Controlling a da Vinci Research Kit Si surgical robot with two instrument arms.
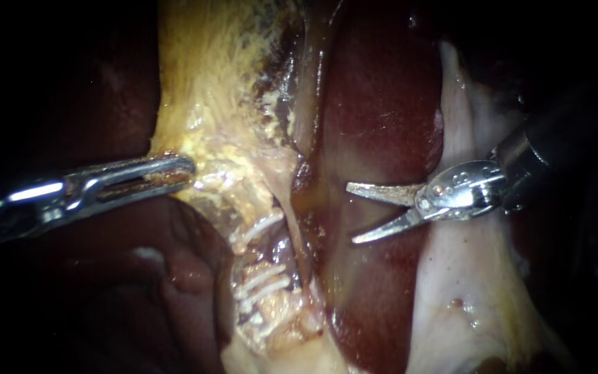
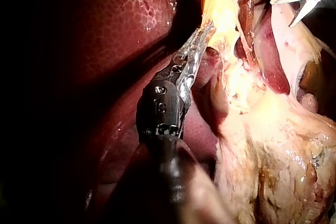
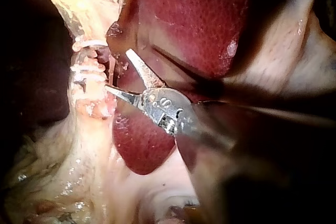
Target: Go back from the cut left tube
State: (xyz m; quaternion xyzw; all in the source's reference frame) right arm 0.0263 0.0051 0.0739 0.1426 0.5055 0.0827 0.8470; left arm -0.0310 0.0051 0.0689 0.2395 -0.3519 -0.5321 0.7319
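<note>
A pale tube runs down the middle and carries white clips in an upper group (image 1: 257, 225) and a lower group (image 1: 264, 280), with a ragged gap between the groups. My right instrument (image 1: 351, 213) comes in from the right. Its two curved blades stand open over the dark red liver (image 1: 382, 104), to the right of the clipped tube and clear of it. The right wrist view shows the open blades (image 3: 117, 69) just beside the clips (image 3: 86, 69). My left instrument (image 1: 187, 168) has its jaws shut on the edge of yellow fatty tissue (image 1: 209, 83), also seen in the left wrist view (image 2: 206, 27).
Pale membrane (image 1: 465, 277) lies under and below the right instrument's shaft. Dark liver (image 2: 131, 30) fills the side beside the left instrument. The right instrument's blades (image 2: 282, 13) show slightly lower than the left one's jaws, across the tube from them.
</note>
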